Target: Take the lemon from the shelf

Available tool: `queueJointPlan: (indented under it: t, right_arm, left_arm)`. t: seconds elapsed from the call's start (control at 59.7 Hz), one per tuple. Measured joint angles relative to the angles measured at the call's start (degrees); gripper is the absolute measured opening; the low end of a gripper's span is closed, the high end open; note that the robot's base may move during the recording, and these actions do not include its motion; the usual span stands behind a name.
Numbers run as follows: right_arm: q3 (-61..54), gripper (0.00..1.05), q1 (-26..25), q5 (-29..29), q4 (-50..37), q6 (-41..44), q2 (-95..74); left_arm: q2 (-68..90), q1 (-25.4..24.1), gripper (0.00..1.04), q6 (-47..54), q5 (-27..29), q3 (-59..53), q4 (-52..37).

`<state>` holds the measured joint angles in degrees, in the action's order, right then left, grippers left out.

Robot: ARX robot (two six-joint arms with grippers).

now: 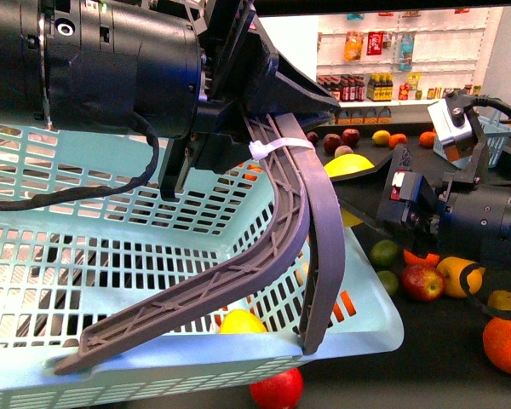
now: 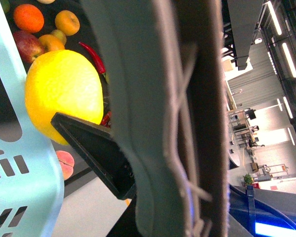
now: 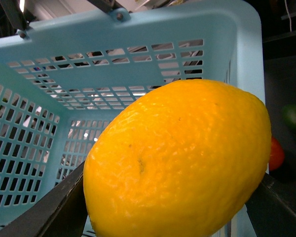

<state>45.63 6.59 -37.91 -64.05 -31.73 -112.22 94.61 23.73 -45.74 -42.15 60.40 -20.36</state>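
Lemon: the lemon (image 3: pixel 177 163) is off the shelf (image 1: pixel 447 336) and in the air, clamped in the right gripper (image 1: pixel 370 175). From where I stand it sits just beside the grey handles (image 1: pixel 294 221), close to the basket's rim.
Right jaws: spread about as wide as the fruit, one black finger pressed to each side of it.
Left gripper: the left gripper (image 2: pixel 138 163) is up at the top of the handles. One black finger (image 2: pixel 91 148) lies tight against the grey plastic, so it looks closed on the handles. The other finger is hidden.
Basket: the pale-blue basket (image 1: pixel 111 256) hangs tilted, its open side towards the lemon. A white zip tie (image 1: pixel 268 146) binds the two handles together.
Shelf: there is loose fruit on the dark trays, including a red apple (image 1: pixel 422 281), an orange (image 1: pixel 507 345) and a green lime (image 1: pixel 383 252).
Behind: white wall shelves (image 1: pixel 383 85) with bottles.
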Motion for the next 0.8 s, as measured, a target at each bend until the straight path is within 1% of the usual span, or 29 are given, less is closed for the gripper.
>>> queueJointPlan:
  t: [0.117,0.168,0.235,0.302,0.452,0.57,0.687,0.804]
  right_arm:
    - [-0.1,0.8,0.8,0.8,2.5,2.6,0.0]
    - [-0.2,0.92,1.4,0.9,3.5,4.2,0.0]
    - [-0.3,0.99,1.6,0.9,3.5,4.8,0.0]
    - [-0.3,0.97,1.9,1.0,3.5,5.5,0.1]
    - [-0.3,0.97,1.9,1.4,3.3,5.7,0.2]
    - [-0.2,0.97,1.1,3.0,3.5,5.6,0.6]
    - [0.1,0.97,-0.4,7.6,7.5,7.1,3.0]
    - [-0.2,0.97,-1.7,14.9,16.5,13.2,8.2]
  left_arm:
    - [0.0,0.0,0.07,0.0,-0.1,0.0,0.0]
    - [0.0,0.0,0.07,0.0,0.0,0.0,0.0]
    - [0.0,0.0,0.07,0.0,0.0,0.0,0.0]
    - [0.0,0.0,0.07,0.0,0.0,0.0,0.0]
    - [0.1,0.0,0.07,-0.3,-0.2,0.0,0.0]
    - [0.2,0.0,0.07,-0.4,0.0,0.0,0.0]
    - [0.2,0.0,0.07,-0.4,0.0,0.0,0.0]
    - [0.2,0.0,0.07,-0.3,0.1,0.0,0.0]
